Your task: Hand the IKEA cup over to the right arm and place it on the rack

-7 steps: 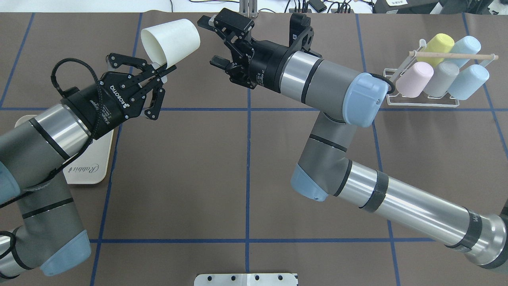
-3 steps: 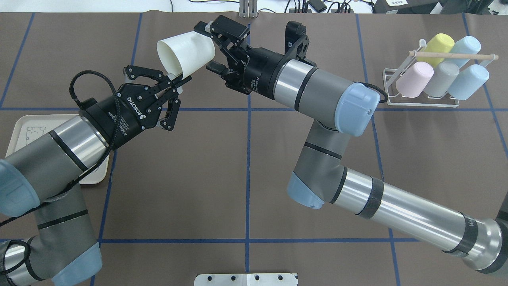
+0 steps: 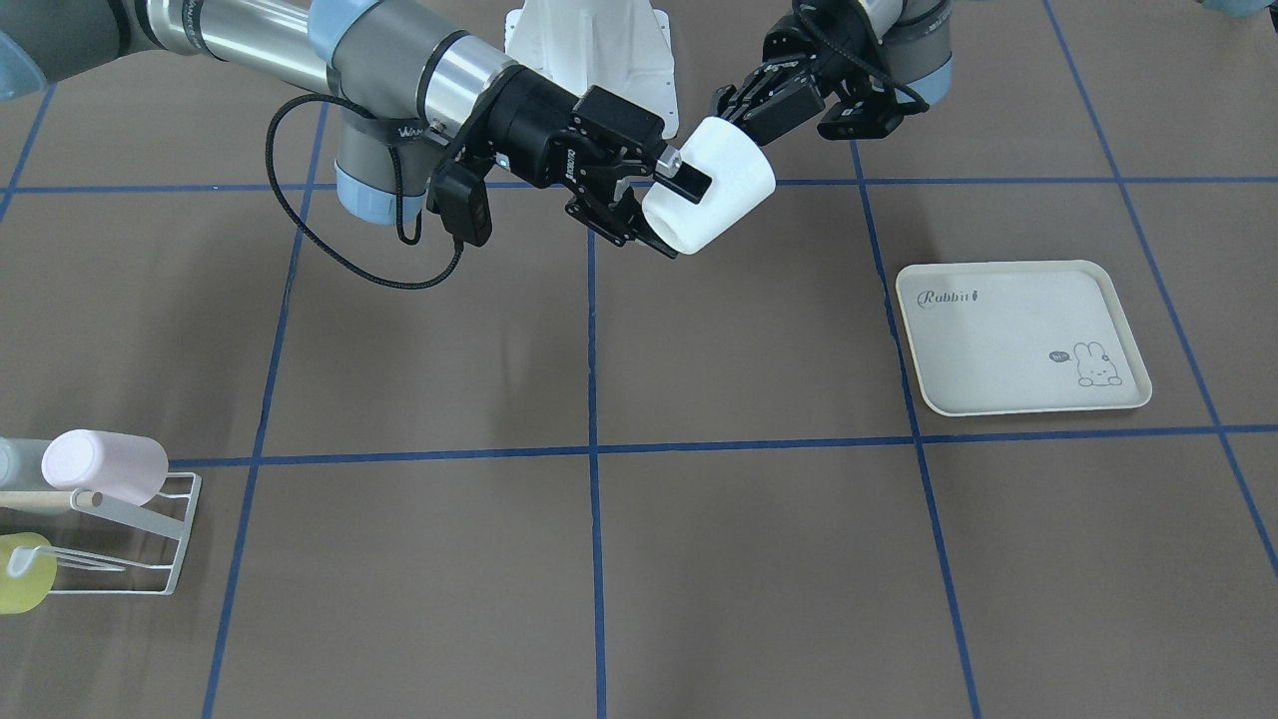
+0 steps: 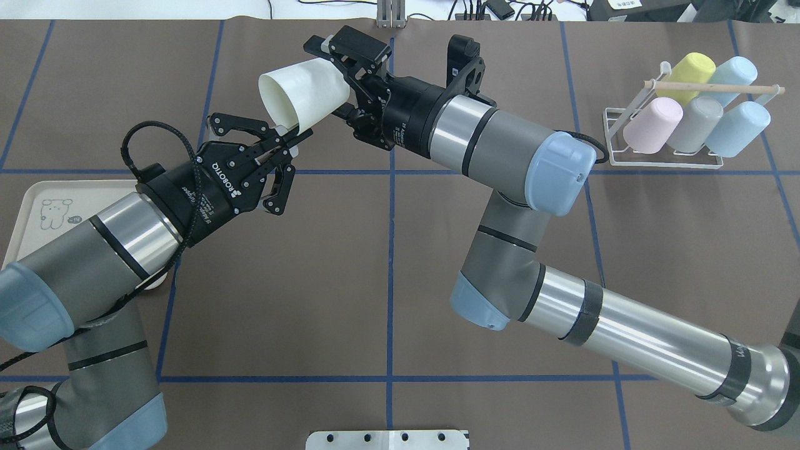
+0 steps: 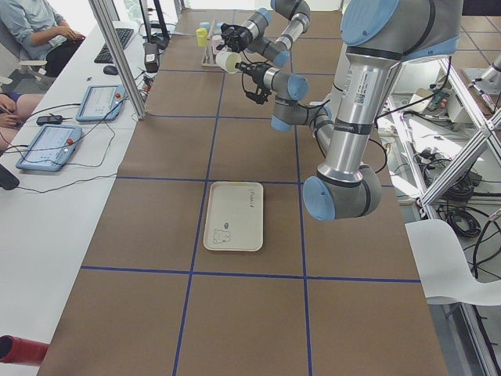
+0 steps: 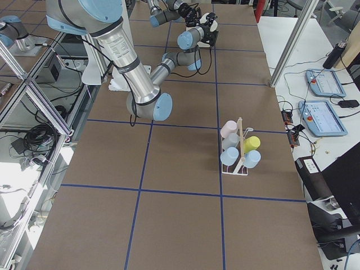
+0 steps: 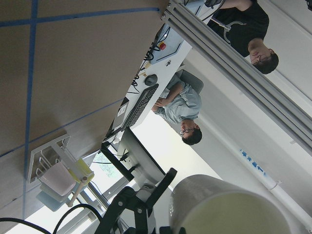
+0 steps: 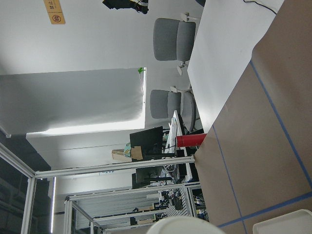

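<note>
The white IKEA cup (image 4: 303, 94) (image 3: 714, 190) hangs on its side above the table's far middle. My left gripper (image 4: 289, 136) (image 3: 727, 112) is shut on the cup's rim, one finger inside the mouth. From the other side the right arm (image 4: 500, 144) reaches in, and its right gripper (image 4: 331, 78) (image 3: 667, 212) stands open, with its fingers (image 4: 322, 45) on either side of the cup's base end. The rack (image 4: 662, 161) (image 3: 150, 539) stands at the far right and holds several pastel cups. In the left wrist view the cup (image 7: 229, 209) fills the bottom edge.
A cream rabbit-printed tray (image 3: 1018, 340) (image 4: 37, 200) lies on the brown mat under my left arm. A wooden rod (image 4: 712, 87) lies across the rack's top. A white mount plate (image 4: 387, 439) is at the near edge. People sit at a desk (image 5: 47, 117) beyond the table.
My left arm carried the cup to the right and nearer, so its base end now sits between the right gripper's open fingers. The right gripper stayed almost still.
</note>
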